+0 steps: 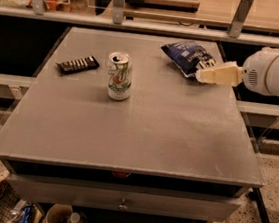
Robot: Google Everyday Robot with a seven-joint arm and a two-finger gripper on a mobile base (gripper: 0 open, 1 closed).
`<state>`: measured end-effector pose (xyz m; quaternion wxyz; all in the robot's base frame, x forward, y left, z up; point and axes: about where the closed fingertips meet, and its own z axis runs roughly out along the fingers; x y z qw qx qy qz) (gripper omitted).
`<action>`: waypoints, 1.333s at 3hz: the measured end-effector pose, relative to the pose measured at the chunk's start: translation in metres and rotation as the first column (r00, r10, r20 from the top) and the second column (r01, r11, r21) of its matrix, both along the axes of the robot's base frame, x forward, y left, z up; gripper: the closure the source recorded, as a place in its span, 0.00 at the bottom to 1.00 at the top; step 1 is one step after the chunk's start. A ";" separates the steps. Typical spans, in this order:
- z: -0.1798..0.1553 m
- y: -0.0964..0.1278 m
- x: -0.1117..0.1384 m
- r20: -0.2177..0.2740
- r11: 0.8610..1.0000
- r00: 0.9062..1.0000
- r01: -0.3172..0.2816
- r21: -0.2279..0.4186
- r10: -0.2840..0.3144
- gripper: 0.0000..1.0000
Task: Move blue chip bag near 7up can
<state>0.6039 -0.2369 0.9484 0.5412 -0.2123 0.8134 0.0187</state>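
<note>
The blue chip bag (187,55), crumpled dark blue foil with white lettering and a silvery end, lies at the far right of the grey table (132,133). The 7up can (119,76) stands upright left of centre, white and green with a silver top. My gripper (202,75) reaches in from the right on a white arm (277,73). Its cream tip is at the bag's near right end, but still well above the table.
A flat black ridged bar (77,64) lies at the table's left side, left of the can. A rail with metal posts (116,2) and a wooden counter run behind the table. A drawer (122,199) and clutter on the floor are below the front edge.
</note>
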 end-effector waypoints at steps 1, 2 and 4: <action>-0.011 0.007 0.024 0.026 0.999 0.999 0.023 0.036 -0.024 0.00; -0.024 0.018 0.047 0.056 0.999 0.998 0.001 0.053 -0.004 0.00; -0.056 0.035 0.081 0.063 0.998 0.997 -0.055 0.023 0.054 0.00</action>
